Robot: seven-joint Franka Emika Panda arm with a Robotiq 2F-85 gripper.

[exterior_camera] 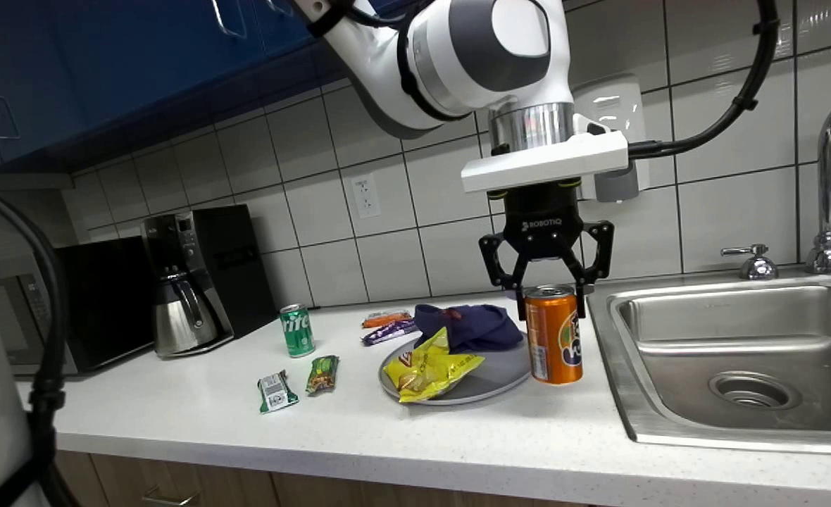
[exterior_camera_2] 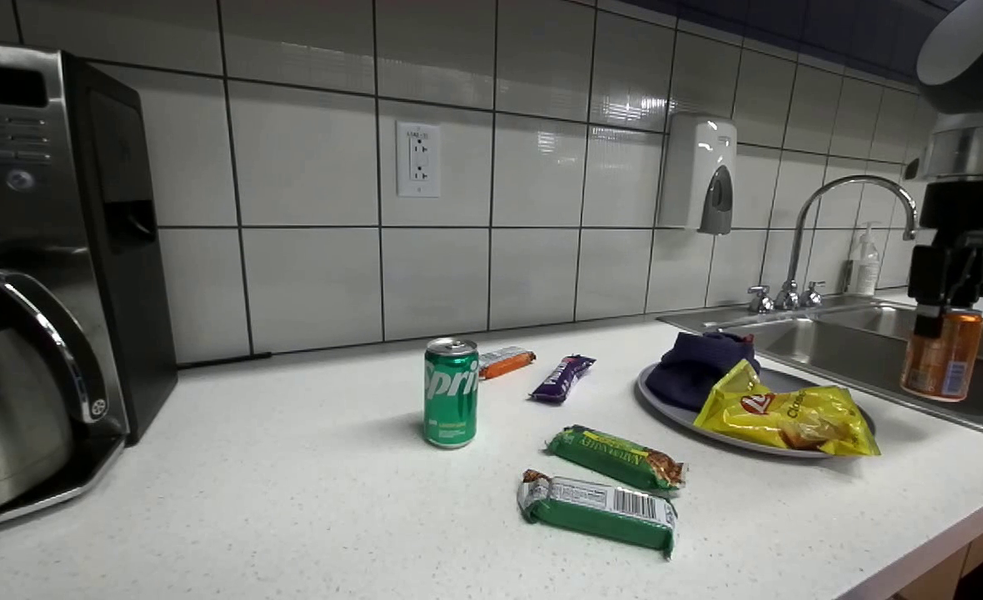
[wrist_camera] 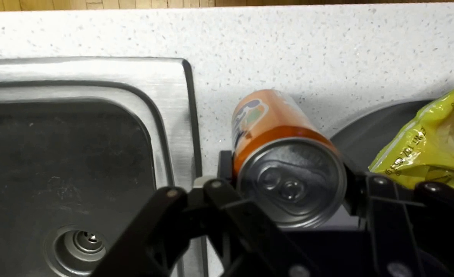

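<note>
gripper (wrist_camera: 288, 175) holds can (exterior_camera: 555, 338) vertical, top upward

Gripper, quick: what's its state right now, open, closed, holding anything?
Gripper: closed on the orange Fanta can, gripping it by the sides near its top.

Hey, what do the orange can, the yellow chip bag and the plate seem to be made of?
Orange can: glossy printed metal, likely aluminium, from its bare silvery lid.
Yellow chip bag: thin, shiny plastic film, perhaps foil-lined, from its creases and highlights.
Plate: smooth, matte grey, softly shaded; ceramic or plastic, hard to tell.
</note>
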